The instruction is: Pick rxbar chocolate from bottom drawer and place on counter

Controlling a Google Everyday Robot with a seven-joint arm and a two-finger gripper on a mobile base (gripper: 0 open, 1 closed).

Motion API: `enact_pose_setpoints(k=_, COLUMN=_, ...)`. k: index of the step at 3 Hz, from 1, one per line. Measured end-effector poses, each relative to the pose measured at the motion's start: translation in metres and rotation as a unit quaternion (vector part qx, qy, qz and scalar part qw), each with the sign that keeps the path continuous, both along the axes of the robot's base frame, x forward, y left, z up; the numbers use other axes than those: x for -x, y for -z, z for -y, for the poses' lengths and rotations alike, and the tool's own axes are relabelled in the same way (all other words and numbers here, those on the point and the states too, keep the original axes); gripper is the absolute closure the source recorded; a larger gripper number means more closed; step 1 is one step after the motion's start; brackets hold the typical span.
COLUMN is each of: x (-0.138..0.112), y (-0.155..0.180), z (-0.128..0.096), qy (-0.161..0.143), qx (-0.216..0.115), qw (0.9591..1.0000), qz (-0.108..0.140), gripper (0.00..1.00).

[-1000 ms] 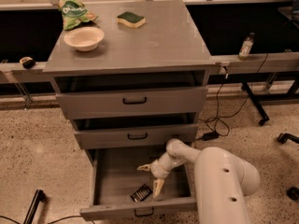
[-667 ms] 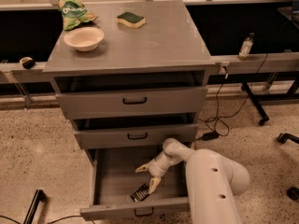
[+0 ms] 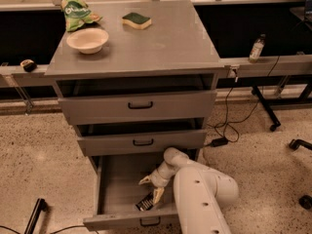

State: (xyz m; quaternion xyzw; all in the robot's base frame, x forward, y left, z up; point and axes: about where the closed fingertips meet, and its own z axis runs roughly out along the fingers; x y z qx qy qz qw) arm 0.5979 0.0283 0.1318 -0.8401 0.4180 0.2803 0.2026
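The bottom drawer (image 3: 114,189) is pulled open below two grey drawers. The rxbar chocolate (image 3: 145,203), a small black bar with white lettering, lies on the drawer floor near the front. My gripper (image 3: 151,188) reaches down into the drawer from the white arm (image 3: 200,189), its pale fingers spread open just above and behind the bar, not holding it. The counter (image 3: 170,38) is the grey top of the cabinet.
On the counter stand a cream bowl (image 3: 87,39), a green chip bag (image 3: 78,11) and a green-topped yellow sponge (image 3: 136,20). A bottle (image 3: 256,48) stands on a ledge at right. Cables and chair legs lie on the speckled floor at right.
The gripper has moved slightly left and lower in the drawer, closer over the bar. The bar has not moved.
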Motion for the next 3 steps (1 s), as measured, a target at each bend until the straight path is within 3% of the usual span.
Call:
enact_pose_setpoints(k=1, x=0.013, y=0.028, z=-0.005, qy=-0.010, qx=0.008, qw=0.9997, qz=-0.023, gripper=0.22)
enact_pose_setpoints(k=2, x=0.021, y=0.036, z=-0.007, qy=-0.013, qx=0.011, qw=0.9993, qz=-0.032, gripper=0.26)
enact_pose_setpoints(k=3, x=0.025, y=0.035, z=-0.008, qy=-0.017, qx=0.009, qw=0.9991, qz=-0.037, gripper=0.43)
